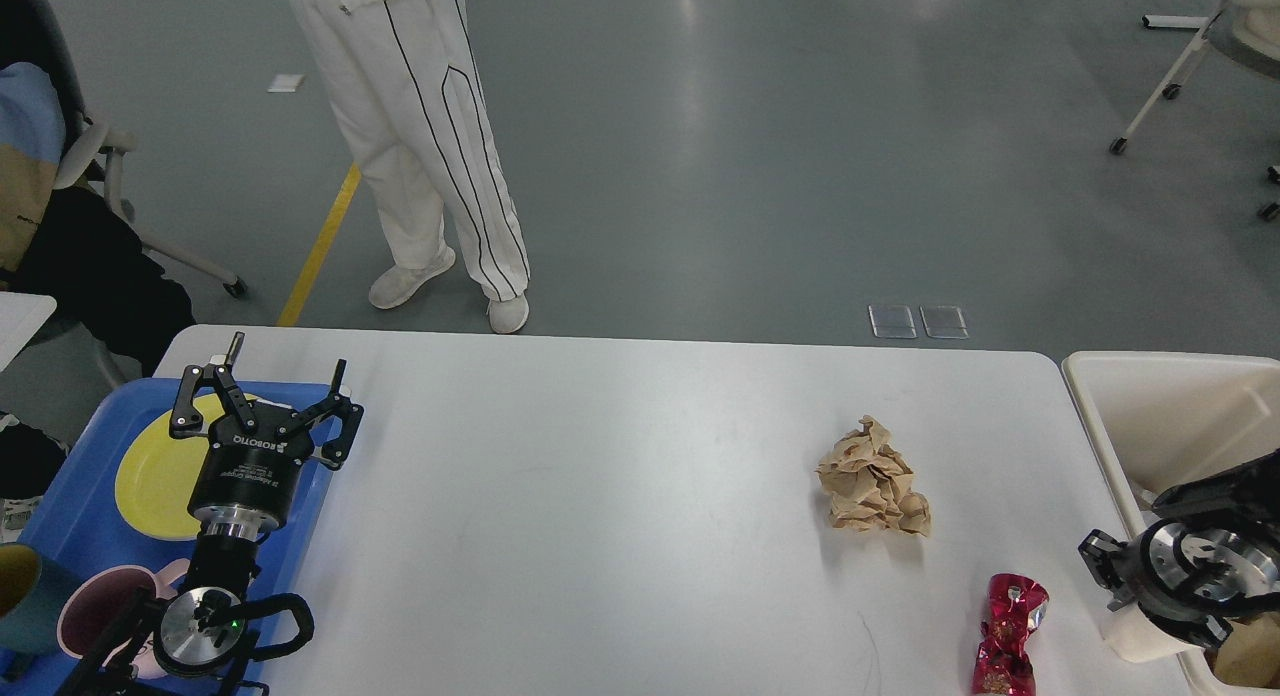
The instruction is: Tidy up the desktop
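The white desktop [620, 496] carries a crumpled brown paper ball [873, 479] right of centre and a red foil wrapper [1008, 631] near the front edge. A pale paper cup [1135, 631] stands at the front right corner. My right gripper [1118, 574] hangs low right over the cup, dark and seen end-on, so its fingers cannot be told apart. My left gripper [288, 358] is open with nothing between its fingers. It hovers over the right edge of the blue tray [70, 496], above a yellow plate [150, 476].
A beige bin [1170, 416] stands off the table's right end, with something brown [1245, 648] low in it. The tray also holds a pink mug [100, 616] and a teal cup [20, 596]. A person in white trousers [430, 156] stands behind the table.
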